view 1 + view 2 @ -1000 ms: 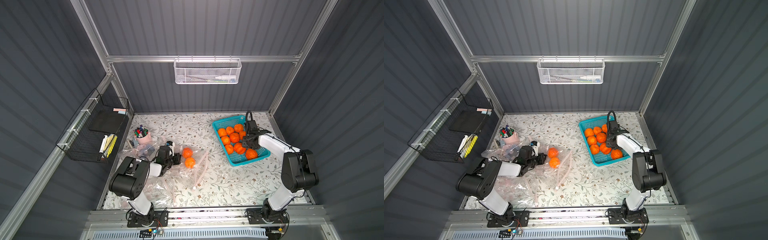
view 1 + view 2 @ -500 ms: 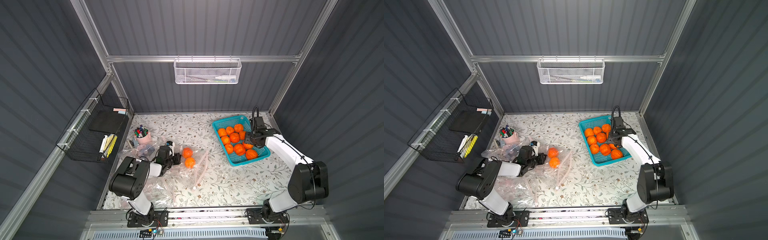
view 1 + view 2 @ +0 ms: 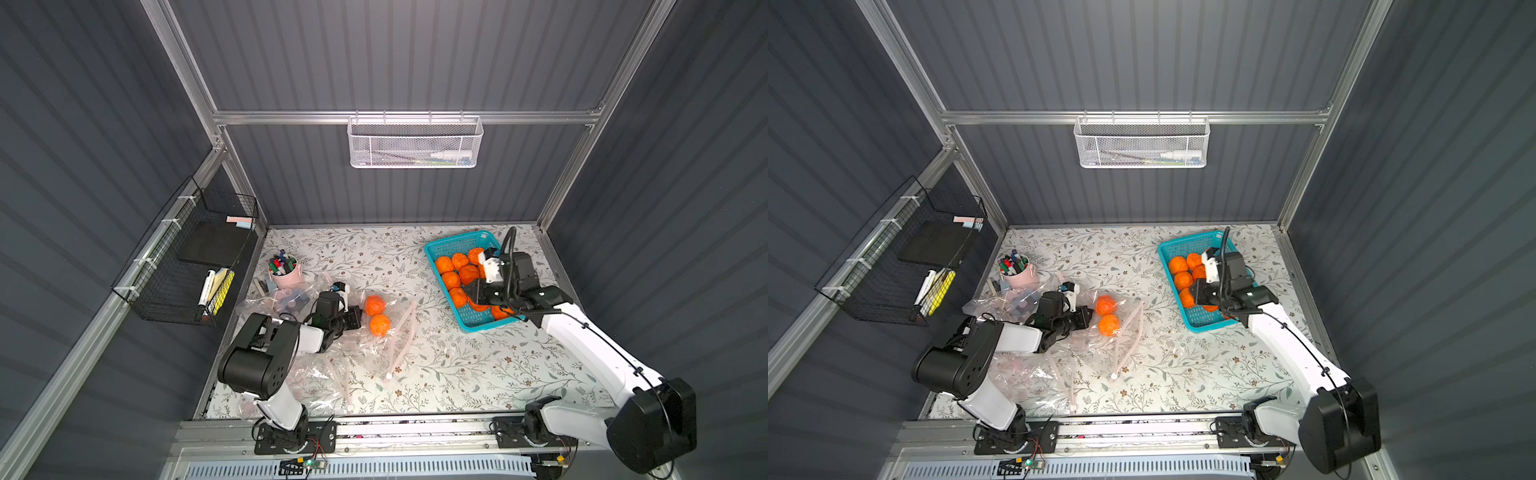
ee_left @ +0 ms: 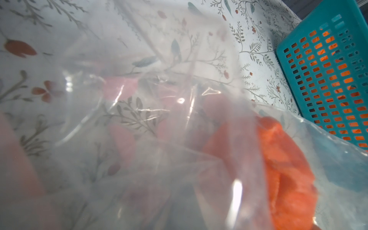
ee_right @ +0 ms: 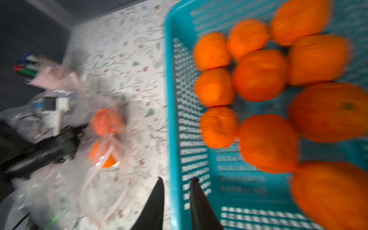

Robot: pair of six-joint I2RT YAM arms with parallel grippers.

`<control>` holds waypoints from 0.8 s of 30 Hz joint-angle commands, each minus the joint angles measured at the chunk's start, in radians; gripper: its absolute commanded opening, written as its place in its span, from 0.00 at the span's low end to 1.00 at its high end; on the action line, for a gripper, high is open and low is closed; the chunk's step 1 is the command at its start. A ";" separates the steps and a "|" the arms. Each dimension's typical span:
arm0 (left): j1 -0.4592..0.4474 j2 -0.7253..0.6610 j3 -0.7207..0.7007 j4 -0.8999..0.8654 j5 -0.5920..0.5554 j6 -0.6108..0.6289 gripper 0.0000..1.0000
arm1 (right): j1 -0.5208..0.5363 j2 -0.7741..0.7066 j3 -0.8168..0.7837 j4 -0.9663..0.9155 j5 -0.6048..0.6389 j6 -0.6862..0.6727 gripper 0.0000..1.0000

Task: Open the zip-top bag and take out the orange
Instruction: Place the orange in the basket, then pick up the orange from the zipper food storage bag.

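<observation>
Two round orange fruits inside clear plastic zip-top bag, just beside left gripper; jaws pressed together, hold on film unclear. Right gripper narrowly spread, empty, over teal plastic basket, well apart; pink zip mouth faces it.

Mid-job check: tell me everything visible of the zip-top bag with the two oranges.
The zip-top bag is clear, crinkled plastic film with a pink zip strip, lying flat on the floral table. Two oranges sit inside it, close together. The strip's two halves look parted, so the mouth seems open. The shut left end effector rests on the film right beside the oranges; whether it pinches the film cannot be told.
</observation>
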 commanded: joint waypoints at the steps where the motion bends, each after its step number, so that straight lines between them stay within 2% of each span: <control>1: -0.007 0.038 -0.038 -0.167 -0.022 0.010 0.00 | 0.162 0.024 -0.043 0.110 -0.109 -0.014 0.15; 4: -0.007 0.038 -0.038 -0.168 -0.023 0.010 0.00 | 0.276 0.088 -0.070 0.178 -0.091 0.002 0.08; 6: -0.007 0.039 -0.038 -0.169 -0.024 0.010 0.00 | 0.327 0.142 -0.076 0.210 -0.083 0.001 0.07; 8: -0.007 0.039 -0.038 -0.169 -0.026 0.010 0.00 | 0.351 0.183 -0.071 0.205 -0.072 -0.031 0.06; 11: -0.007 0.044 -0.035 -0.166 -0.029 0.008 0.00 | 0.355 0.234 -0.109 0.296 -0.062 -0.014 0.06; 19: -0.007 0.039 -0.039 -0.166 -0.020 0.009 0.00 | 0.400 0.407 -0.030 0.362 -0.039 -0.027 0.20; 24: -0.007 0.036 -0.038 -0.173 -0.018 0.012 0.00 | 0.402 0.499 0.035 0.396 0.004 -0.014 0.41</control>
